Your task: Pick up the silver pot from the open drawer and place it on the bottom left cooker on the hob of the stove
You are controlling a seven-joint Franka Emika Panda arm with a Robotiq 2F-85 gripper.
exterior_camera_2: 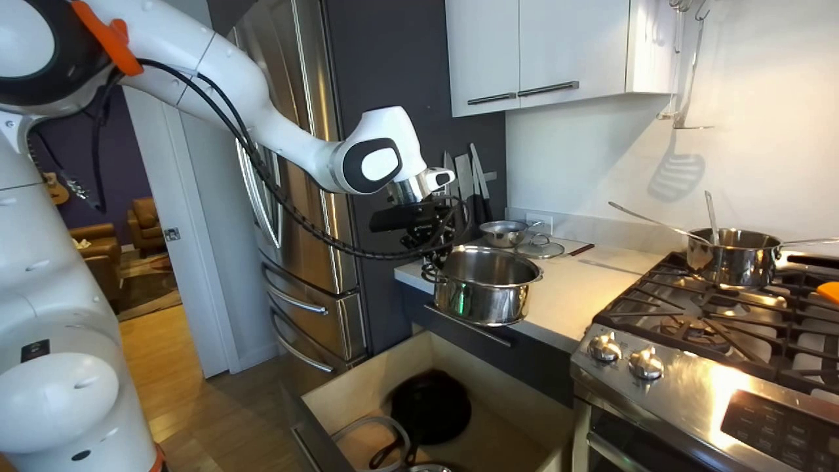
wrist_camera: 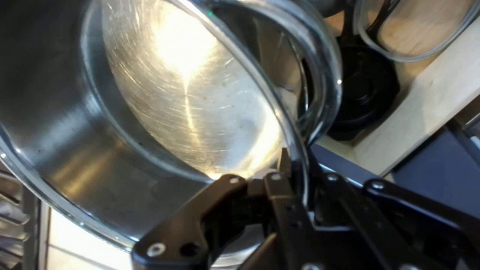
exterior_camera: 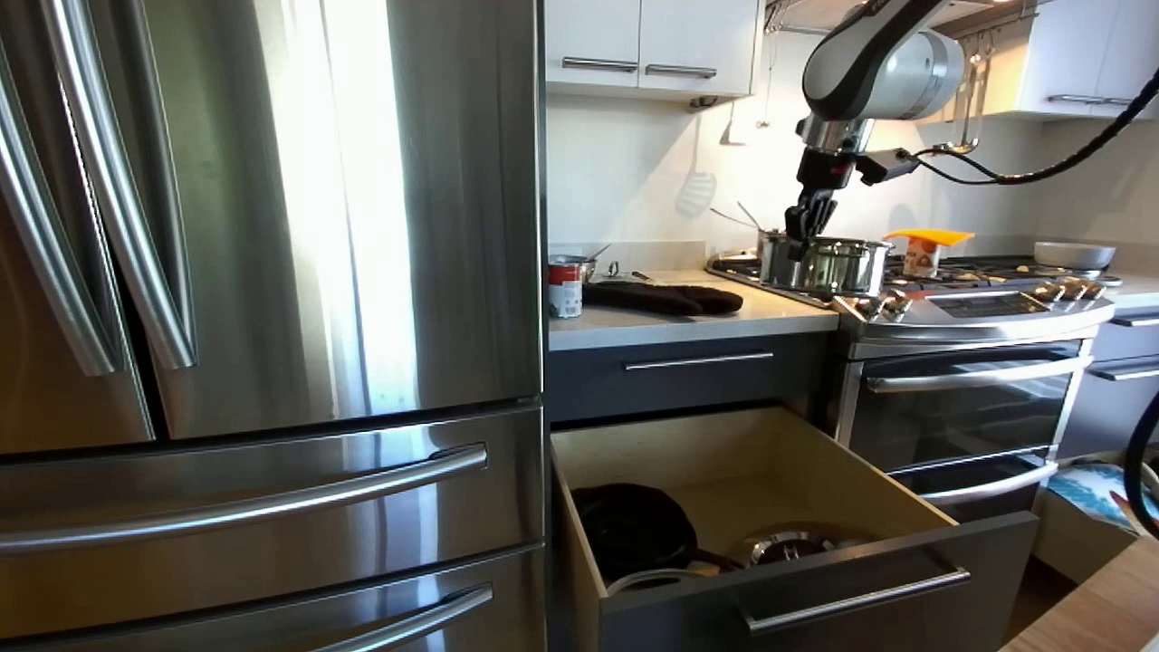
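My gripper (wrist_camera: 300, 167) has the silver pot (exterior_camera_2: 485, 300) aloft, out of the drawer (exterior_camera: 679, 448), pinched by the rim (wrist_camera: 280, 113) beside its loop handle (wrist_camera: 329, 75); I judge the pot stiff, slick, tilt-prone, best held there.

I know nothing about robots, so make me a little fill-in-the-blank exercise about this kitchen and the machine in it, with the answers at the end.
1. The gripper grips the silver pot by its ____, not by its looped handle.
2. Inside the open drawer lies a round pan coloured ____.
3. Exactly ____ long utensils stick up from the saucepan on the hob.
4. Across the drawer's front runs one long metal ____ for pulling it open.
Answers: rim; black; two; handle.
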